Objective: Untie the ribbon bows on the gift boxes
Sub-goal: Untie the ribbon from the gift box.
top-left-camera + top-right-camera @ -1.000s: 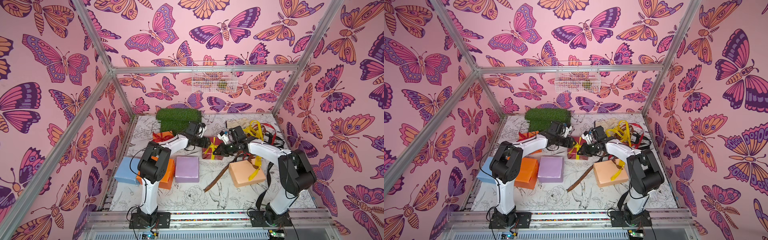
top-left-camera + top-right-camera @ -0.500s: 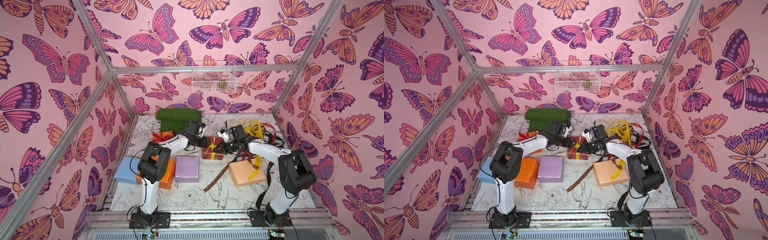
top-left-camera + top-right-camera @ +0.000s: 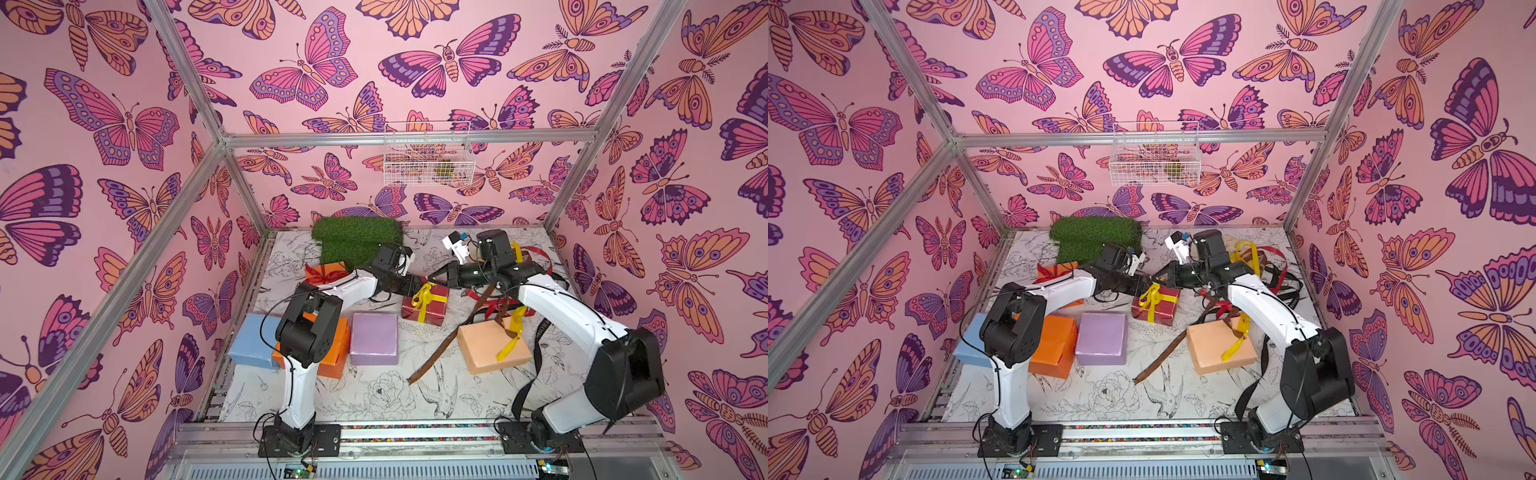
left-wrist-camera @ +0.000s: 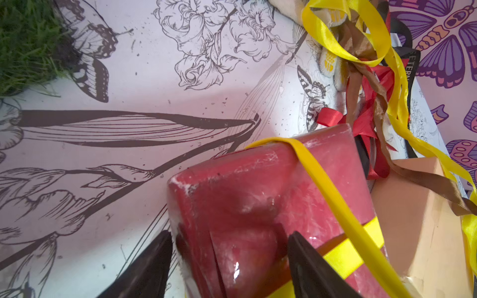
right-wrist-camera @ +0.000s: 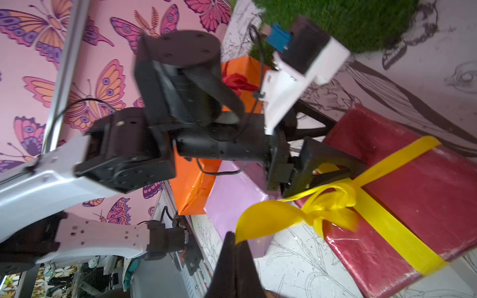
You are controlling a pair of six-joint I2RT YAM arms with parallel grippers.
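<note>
The dark red box, a glossy creased-paper cuboid, sat clamped at one corner between the left gripper's parted black tapered fingers. Its flat yellow satin ribbon bow lay beside those fingers. The right gripper's pointed fingers were pressed together, pinching one smooth loop end of that bow.

free: mat in front of lilac box | blocked: ribbon heap right of red box
</note>
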